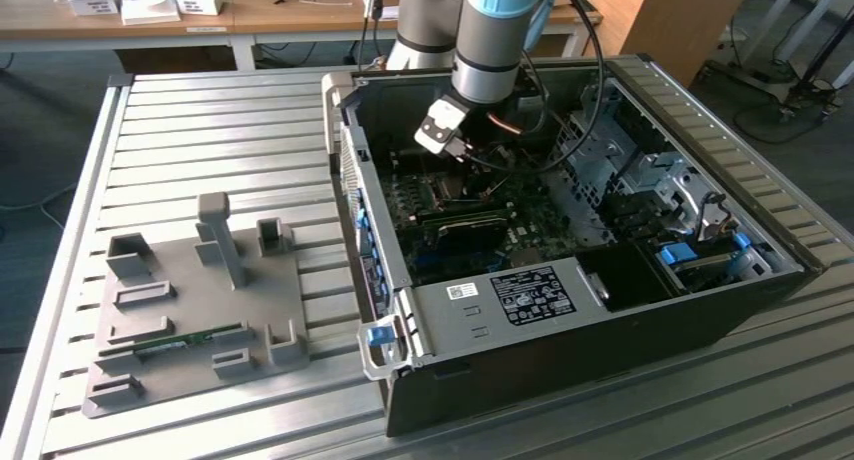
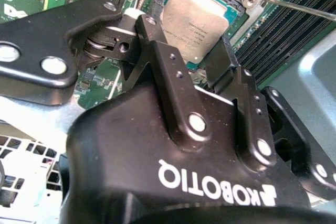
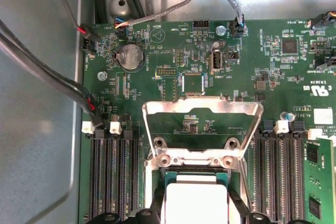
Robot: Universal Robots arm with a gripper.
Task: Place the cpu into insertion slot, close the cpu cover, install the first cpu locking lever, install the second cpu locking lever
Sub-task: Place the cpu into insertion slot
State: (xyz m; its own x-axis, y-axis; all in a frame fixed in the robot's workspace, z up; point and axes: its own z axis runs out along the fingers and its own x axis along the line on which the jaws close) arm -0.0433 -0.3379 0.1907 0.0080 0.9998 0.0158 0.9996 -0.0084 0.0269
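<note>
The cpu (image 2: 198,17) sits square over the socket, silvery top up, and the gripper (image 2: 184,43) is right on it. Its fingers (image 2: 157,51) are set narrow against two opposite edges, and it looks like a firm hold. Whether the chip is fully seated or a touch above the socket, I cannot tell.

In the first wrist view the cpu (image 3: 191,195) lies directly between the fingertips. Just past its far edge the cover (image 3: 173,107) stands swung up and open, hinge side touching the socket, and board (image 3: 157,51) shows through its window.

In the exterior view the gripper (image 1: 447,130) reaches down into the open case (image 1: 561,320), which lies on the slatted bench (image 1: 200,130).
</note>
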